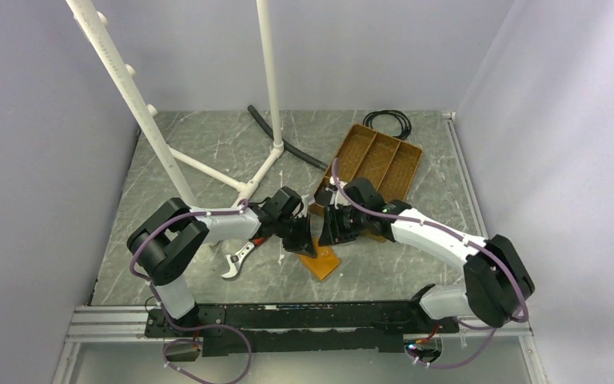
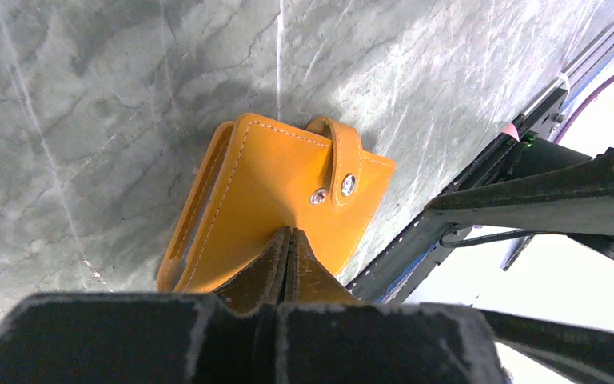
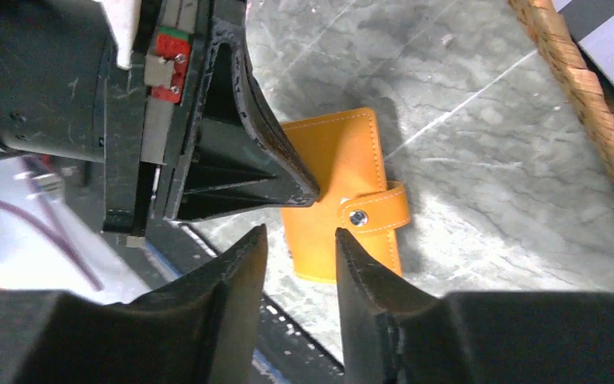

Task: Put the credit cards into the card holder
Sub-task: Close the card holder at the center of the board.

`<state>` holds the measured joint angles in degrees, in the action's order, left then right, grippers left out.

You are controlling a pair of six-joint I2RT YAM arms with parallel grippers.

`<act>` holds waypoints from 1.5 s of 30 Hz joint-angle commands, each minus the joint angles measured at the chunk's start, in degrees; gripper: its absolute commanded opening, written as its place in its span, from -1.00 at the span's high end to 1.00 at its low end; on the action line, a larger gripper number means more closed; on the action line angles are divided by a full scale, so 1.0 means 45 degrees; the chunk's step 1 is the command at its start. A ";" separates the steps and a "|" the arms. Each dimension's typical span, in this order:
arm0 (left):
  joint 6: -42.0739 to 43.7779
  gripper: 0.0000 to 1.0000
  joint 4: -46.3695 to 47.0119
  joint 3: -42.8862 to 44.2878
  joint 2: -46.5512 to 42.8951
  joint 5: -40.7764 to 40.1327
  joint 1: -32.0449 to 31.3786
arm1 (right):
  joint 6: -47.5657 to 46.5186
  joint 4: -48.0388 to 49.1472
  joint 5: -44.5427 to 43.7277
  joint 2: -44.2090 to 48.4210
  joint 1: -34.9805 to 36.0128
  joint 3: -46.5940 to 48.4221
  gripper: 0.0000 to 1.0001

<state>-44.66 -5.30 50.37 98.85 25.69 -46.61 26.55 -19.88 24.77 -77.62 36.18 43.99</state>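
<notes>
The card holder (image 1: 321,261) is an orange-tan wallet lying flat on the marbled table, folded shut with its strap unsnapped; it also fills the left wrist view (image 2: 272,192) and shows in the right wrist view (image 3: 344,200). My left gripper (image 2: 290,232) presses down on it, shut, with nothing visible between its fingers. My right gripper (image 3: 301,234) faces it from the right, open and empty, a little above the holder's near edge. In the overhead view the left gripper (image 1: 300,240) and right gripper (image 1: 325,228) nearly meet at the holder. Credit cards show in the tray in the right wrist view.
A brown divided tray (image 1: 404,152) lies at the back right, close behind the right arm. A white pipe stand (image 1: 244,188) rises at the back left. A black cable (image 1: 388,122) and a black tube (image 1: 288,148) lie behind. A metal tool (image 1: 236,262) rests near the left arm.
</notes>
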 commanded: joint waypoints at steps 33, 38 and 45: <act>0.0043 1.00 -0.1088 -0.0079 -0.0247 -0.0708 -0.0069 | -0.1058 -0.0064 -0.7332 -0.0816 0.3737 0.0238 0.61; 0.0024 1.00 -0.1015 -0.0138 -0.0228 -0.0671 -0.0072 | -0.0852 -0.0137 -0.7266 -0.0157 0.3671 0.0094 0.82; 0.0041 1.00 -0.1077 -0.0139 -0.0304 -0.0717 -0.0081 | -0.0787 0.0393 -0.5608 0.0167 0.2795 -0.0340 1.00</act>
<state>-44.88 -5.98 50.37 98.61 25.43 -46.61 22.22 -20.51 -5.32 -79.00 51.37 43.64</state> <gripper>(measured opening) 0.007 0.049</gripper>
